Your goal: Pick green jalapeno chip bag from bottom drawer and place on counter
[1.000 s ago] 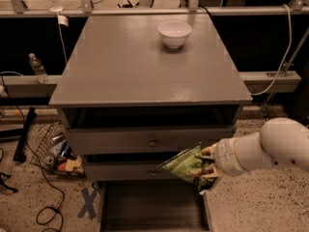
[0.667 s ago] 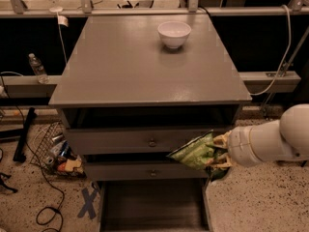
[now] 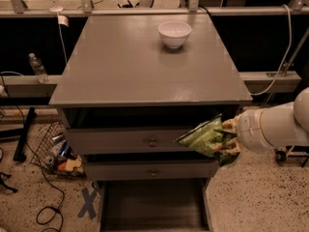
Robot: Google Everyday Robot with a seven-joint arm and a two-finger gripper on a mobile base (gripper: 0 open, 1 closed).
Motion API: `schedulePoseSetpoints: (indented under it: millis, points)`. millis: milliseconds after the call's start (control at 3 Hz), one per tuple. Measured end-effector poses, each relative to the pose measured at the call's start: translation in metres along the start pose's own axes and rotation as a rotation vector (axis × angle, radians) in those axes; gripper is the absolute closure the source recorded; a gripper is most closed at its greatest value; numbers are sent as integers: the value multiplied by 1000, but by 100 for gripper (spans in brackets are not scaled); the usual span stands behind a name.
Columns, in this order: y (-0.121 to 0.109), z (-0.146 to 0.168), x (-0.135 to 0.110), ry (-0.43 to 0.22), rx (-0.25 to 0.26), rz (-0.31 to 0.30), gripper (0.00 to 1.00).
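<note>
**Item:** green jalapeno chip bag, held aloft in front of the right end of the top drawer. It hangs just under the front edge of the surface, near the front right corner, tilted with its pointed end towards the drawer knob.

**Holder:** gripper at the end of the white arm, reaching in from the right. The jaws are clenched on the bag's right end and are largely in view, with only the tips hidden by crinkled foil.

**Change:** over the last few seconds the bag has risen from the level of the middle drawer to that of the top drawer. It has also drifted a little to the right, and the arm has lifted with it.

**Bottom drawer**: pulled open, with the bag well clear above it.

**On the surface:** white bowl near the back edge, right of centre.

**Assessment:** extraction appears done and the lift is under way. The bag is not yet above the front edge, so more height is likely needed before it can travel inward over the front right corner. The overhanging edge is the probable snag
</note>
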State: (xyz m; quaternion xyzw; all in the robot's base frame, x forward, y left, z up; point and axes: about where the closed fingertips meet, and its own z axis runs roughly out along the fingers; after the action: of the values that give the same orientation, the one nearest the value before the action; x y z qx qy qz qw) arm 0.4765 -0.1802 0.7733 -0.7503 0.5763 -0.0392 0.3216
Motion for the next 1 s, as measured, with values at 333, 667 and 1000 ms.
schedulePoseSetpoints:
  millis: [333,667,1000]
  points:
    - [-12,-6,-10,-34,67,3,100]
    - [-39,-27,-18,-50,129,-13,100]
    - [-67,-52,-20,-54,176,-1,100]
